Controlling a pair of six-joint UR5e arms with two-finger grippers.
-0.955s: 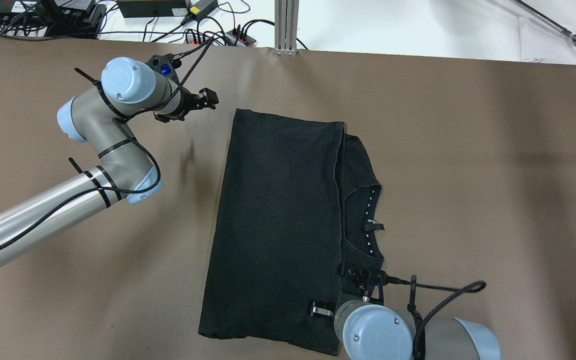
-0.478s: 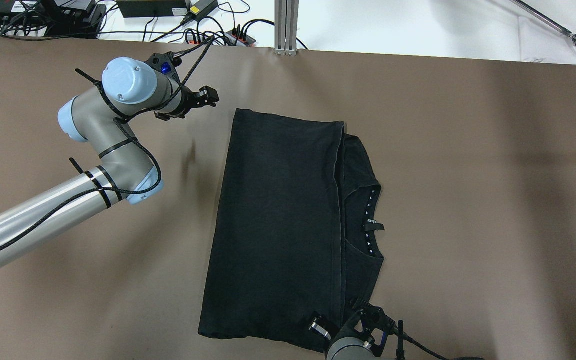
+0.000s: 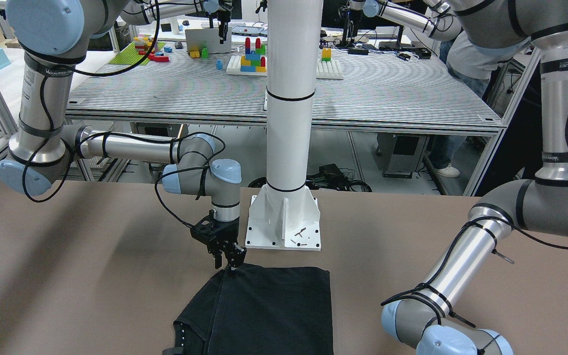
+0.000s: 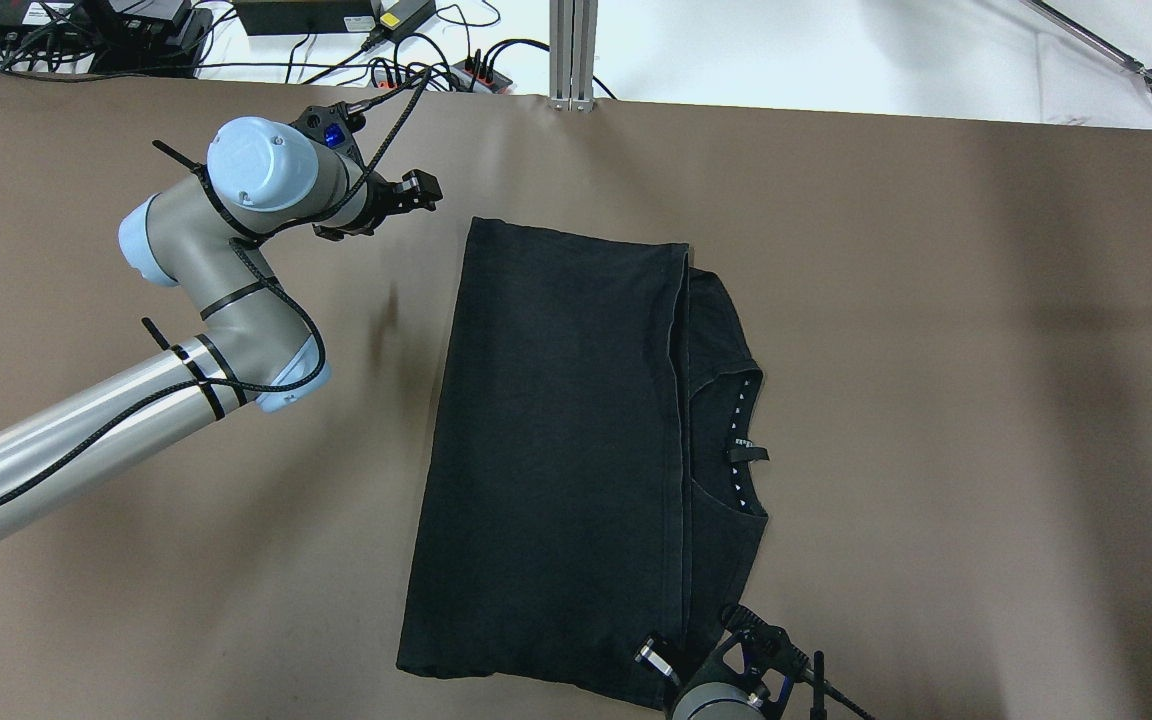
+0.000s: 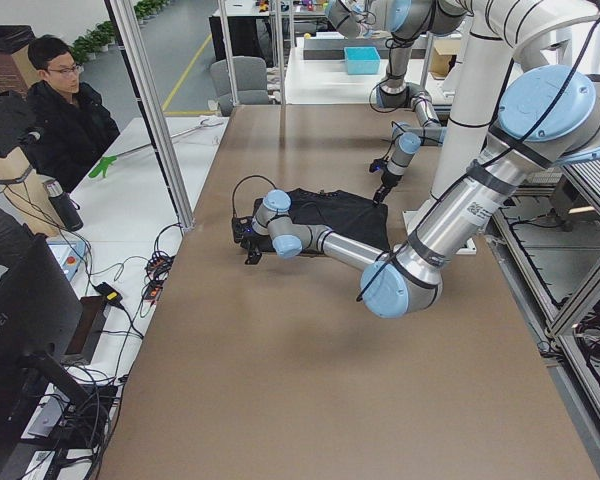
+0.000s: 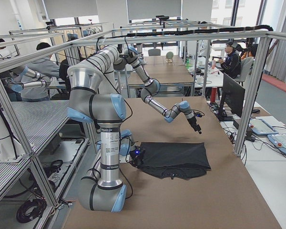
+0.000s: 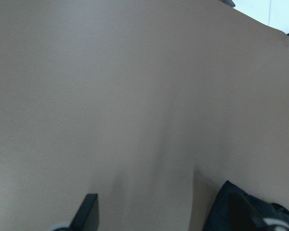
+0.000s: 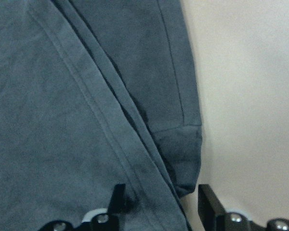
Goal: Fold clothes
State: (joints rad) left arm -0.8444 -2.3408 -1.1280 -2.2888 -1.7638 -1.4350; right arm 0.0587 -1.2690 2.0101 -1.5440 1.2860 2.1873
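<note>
- A black shirt [image 4: 556, 450] lies flat on the brown table [image 4: 936, 350], partly folded. One broad panel is laid over the rest. A strip with the neckline [image 4: 741, 430] and its row of pale dots shows along the panel's right side.
- The shirt's long axis runs straight away from the robot, from the near table edge toward the far one.
- My right gripper [image 8: 161, 188] sits at the near right corner of the shirt, the end closest to the robot. The whole length of cloth stretches forward and a little to the left of it.
- In the right wrist view its two fingers stand apart. The hemmed corner of the shirt lies between them and is not pinched. I cannot tell whether the tips touch the cloth.
- My left gripper [image 4: 423, 190] hangs beside the far left corner, off to that corner's left and apart from the cloth.
- The left wrist view shows its fingers spread wide, with only bare table between them. The shirt lies to its right.
- The right gripper is the nearer one and is already over fabric. The left would have to move right to reach its corner.
- I judge the next fold goes across the long axis, near end toward far end, so each gripper needs a corner at its own end.
</note>
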